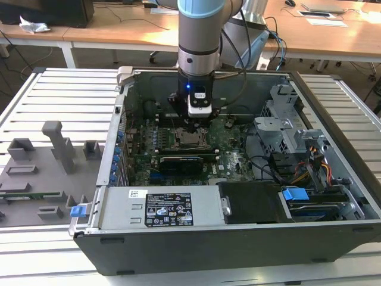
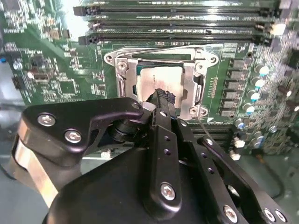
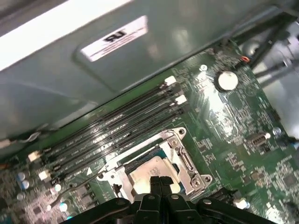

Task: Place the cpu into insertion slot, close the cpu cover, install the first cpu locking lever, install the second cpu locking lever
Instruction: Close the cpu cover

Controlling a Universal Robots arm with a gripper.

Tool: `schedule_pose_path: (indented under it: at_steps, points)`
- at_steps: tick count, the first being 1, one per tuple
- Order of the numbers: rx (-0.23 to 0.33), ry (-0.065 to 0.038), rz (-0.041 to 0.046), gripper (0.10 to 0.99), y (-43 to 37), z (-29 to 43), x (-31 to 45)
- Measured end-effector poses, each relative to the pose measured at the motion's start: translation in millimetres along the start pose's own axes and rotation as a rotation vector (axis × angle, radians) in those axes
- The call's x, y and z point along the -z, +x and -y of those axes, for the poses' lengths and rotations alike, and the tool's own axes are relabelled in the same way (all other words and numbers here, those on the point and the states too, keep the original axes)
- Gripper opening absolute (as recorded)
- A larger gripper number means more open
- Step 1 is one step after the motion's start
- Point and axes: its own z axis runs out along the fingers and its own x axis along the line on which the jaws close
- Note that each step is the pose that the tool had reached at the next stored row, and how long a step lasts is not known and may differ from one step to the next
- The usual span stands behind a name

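The jaws are pressed together, tips down just over the cpu (image 2: 159,77), which lies in the insertion slot (image 1: 189,142) beneath the lowered cpu cover (image 2: 189,91), at twelve o'clock of the black card (image 1: 181,162) in the exterior view.

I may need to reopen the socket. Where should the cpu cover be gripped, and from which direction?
The cpu cover seems to lie flat over the insertion slot, framing the cpu. Probably pinch one thin side rail of the frame, coming straight down from above: thin and flat, it offers only edges. The gripper is right over it, shut.
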Motion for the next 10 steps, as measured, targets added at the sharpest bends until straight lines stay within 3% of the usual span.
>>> schedule_pose_path:
  at_steps: [10]
  points:
    - [0.249, -0.002, -0.0089, 0.106, 0.0, 0.0, -0.3]
